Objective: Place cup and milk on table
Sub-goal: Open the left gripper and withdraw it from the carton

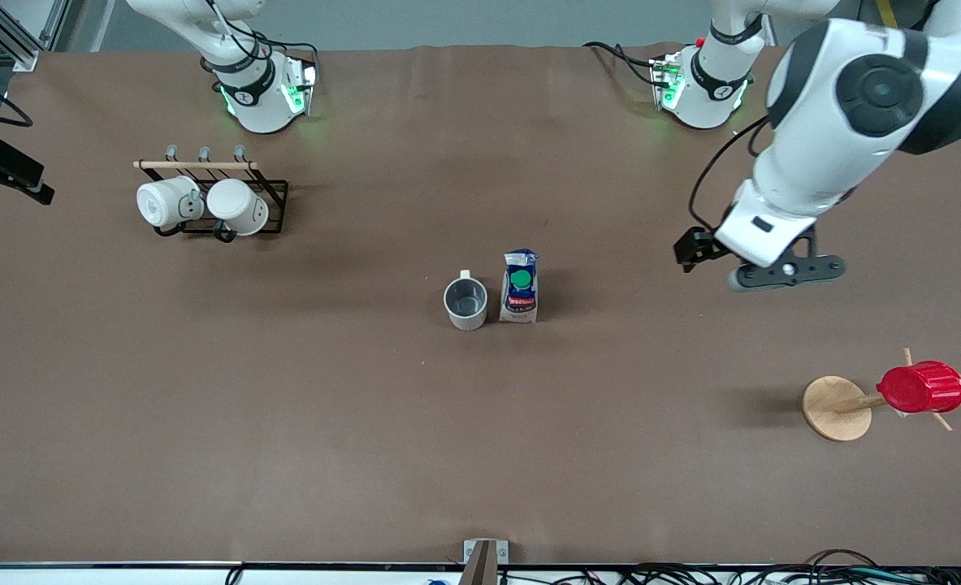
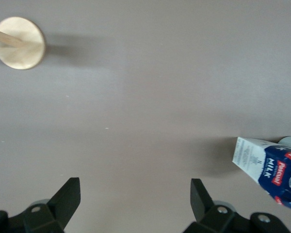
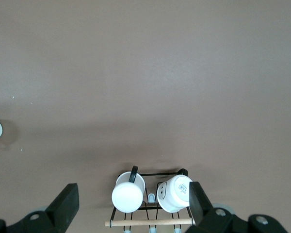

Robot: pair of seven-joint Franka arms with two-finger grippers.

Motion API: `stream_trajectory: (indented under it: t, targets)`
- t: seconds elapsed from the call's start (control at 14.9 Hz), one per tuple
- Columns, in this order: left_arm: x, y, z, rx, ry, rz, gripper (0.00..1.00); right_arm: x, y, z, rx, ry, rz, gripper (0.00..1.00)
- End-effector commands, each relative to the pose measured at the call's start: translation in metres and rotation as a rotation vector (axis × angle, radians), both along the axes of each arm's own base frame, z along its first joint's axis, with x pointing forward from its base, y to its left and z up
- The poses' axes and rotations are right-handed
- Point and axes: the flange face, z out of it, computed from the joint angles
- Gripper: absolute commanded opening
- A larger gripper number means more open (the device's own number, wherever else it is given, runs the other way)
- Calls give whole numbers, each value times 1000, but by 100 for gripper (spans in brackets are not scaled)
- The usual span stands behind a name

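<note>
You have the cup standing upright on the table near its middle, with the milk upright just beside it toward the left arm's end. Your left gripper hangs in the air with its jaws spread wide and nothing between them, over bare table toward its own end; seen from the front camera, the milk lies at about nine o'clock from it, well apart. Your right gripper is also wide open and empty, over the black rack holding two white mugs. A red cup hangs on a wooden stand.
</note>
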Motion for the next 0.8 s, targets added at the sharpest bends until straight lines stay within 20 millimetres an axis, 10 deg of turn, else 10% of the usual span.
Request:
stream_trajectory:
  t: [0.0,0.54,0.74]
  targets:
    - [-2,34,24,-12,13,-41,100,-2,1,1,12,1,-1,100]
    - [-2,124,81,-9,5,-144,100,-2,-2,0,13,3,-1,100]
    - [3,129,111,-13,-52,-132,100,-2,-2,0,13,3,-1,100]
